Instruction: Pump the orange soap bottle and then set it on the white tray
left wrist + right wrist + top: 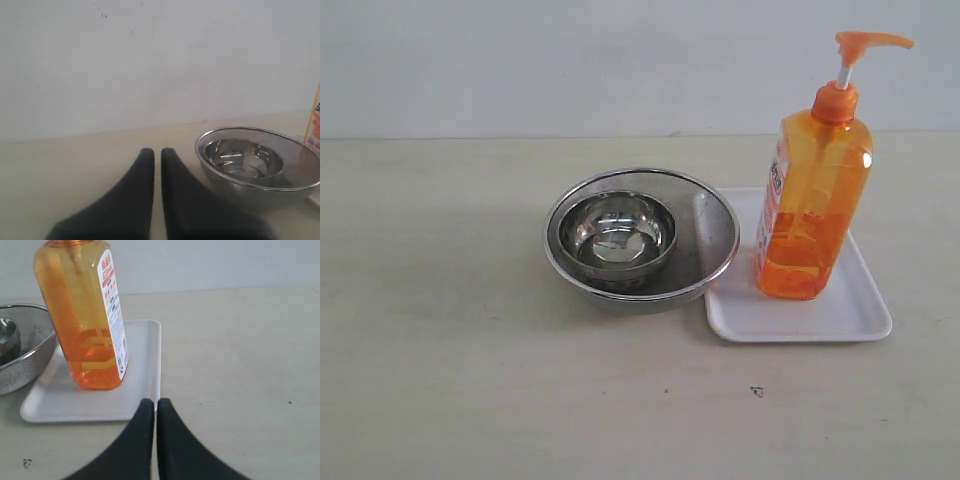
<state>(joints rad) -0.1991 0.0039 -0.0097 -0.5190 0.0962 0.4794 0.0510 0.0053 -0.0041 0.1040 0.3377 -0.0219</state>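
**Bottle upright on the tray, both hands clenched empty**

The pale counter point(440, 380) carries everything. The white tray point(850, 310) lies flat on it. A steel mesh strainer point(715, 235) sits against one long side of the tray, its rim overlapping that edge. The orange bottle point(815, 215) stands upright on the tray, near its middle, pump head raised on its white stem, spout pointing away from the strainer. A small steel bowl point(620, 230) rests inside the strainer. The right hand point(155, 402) is pressed closed on nothing, tips in the air. The left hand point(157, 152), closed to a thin slit and empty, is to the left of the strainer, apart from the tray.
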